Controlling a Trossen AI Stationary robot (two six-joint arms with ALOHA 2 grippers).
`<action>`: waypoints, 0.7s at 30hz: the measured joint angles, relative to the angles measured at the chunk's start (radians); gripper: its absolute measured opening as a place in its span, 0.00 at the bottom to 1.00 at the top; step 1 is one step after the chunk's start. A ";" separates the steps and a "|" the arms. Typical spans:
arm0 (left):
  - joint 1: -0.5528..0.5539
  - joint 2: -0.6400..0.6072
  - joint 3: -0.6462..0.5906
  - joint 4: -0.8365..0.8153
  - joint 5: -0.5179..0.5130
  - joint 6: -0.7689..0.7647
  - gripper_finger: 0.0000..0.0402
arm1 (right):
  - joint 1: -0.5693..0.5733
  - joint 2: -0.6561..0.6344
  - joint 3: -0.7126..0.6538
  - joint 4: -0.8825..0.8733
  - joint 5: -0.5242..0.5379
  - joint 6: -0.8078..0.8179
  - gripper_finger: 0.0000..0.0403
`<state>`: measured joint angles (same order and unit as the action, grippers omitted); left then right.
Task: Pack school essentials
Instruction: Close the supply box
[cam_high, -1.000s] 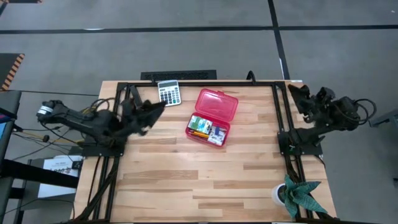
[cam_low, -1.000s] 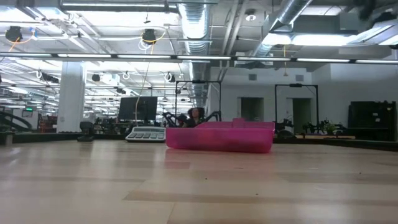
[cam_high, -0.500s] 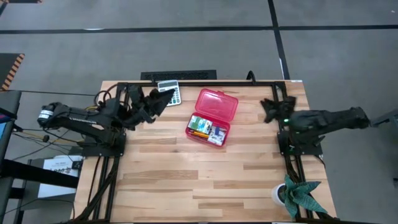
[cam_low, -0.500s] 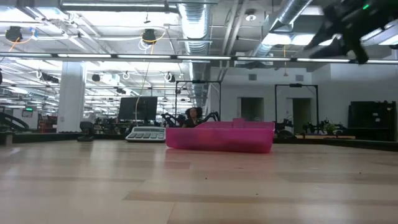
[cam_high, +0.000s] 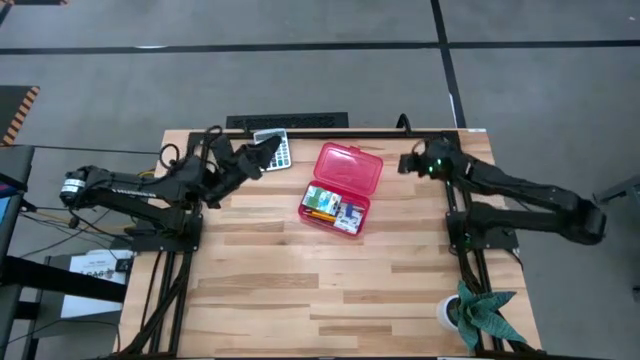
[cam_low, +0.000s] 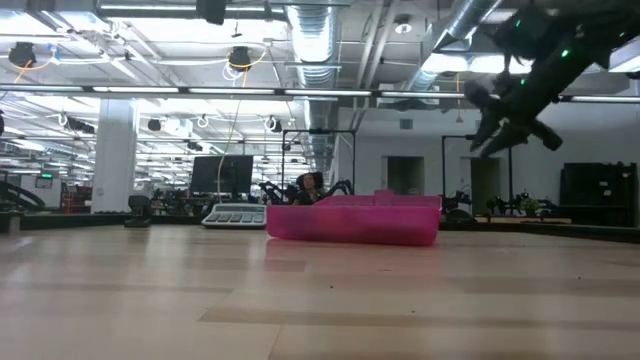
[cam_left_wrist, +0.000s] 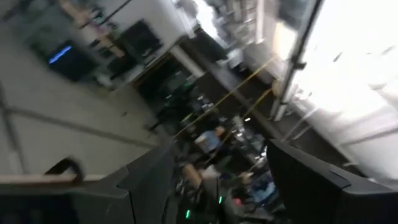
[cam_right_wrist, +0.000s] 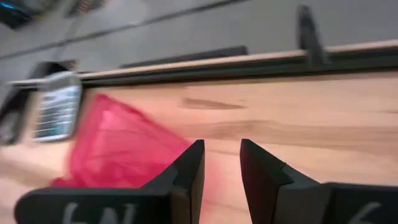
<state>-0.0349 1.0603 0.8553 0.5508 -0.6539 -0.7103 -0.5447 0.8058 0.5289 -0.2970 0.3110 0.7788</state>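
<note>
My wooden table (cam_high: 300, 290) carries the open red case (cam_high: 343, 187) at upper centre, the calculator (cam_high: 276, 146) at its upper left, and a potted plant (cam_high: 478, 314) lower right.

Two matte-black, six-joint robot arms of jointed tubular links share one look. The left arm (cam_high: 150, 190) carries looping black cables near its forearm and a round silver-grey cap on its outer joint. The right arm (cam_high: 520, 190) shows a small green indicator light beside its wrist. The right gripper (cam_right_wrist: 217, 168) ends in two flat, dark, blocky fingers (cam_right_wrist: 189, 168) with squared tips, pale lettering on the housing behind them. The left gripper (cam_left_wrist: 214, 180) has matching dark angular fingers.
</note>
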 joint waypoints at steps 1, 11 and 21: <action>0.001 0.000 0.000 -0.031 -0.006 -0.024 0.63 | -0.042 0.018 0.000 0.003 -0.010 -0.007 0.27; 0.102 0.000 -0.001 -0.419 -0.039 -0.336 0.63 | -0.364 0.322 0.000 0.171 -0.283 -0.118 0.27; 0.323 0.090 0.000 -0.496 0.430 -0.363 0.58 | -0.444 0.657 0.084 0.284 -0.502 -0.154 0.25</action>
<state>0.2882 1.1501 0.8551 0.0548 -0.2238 -1.0732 -0.9890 1.4628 0.6128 -0.0129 -0.1913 0.6250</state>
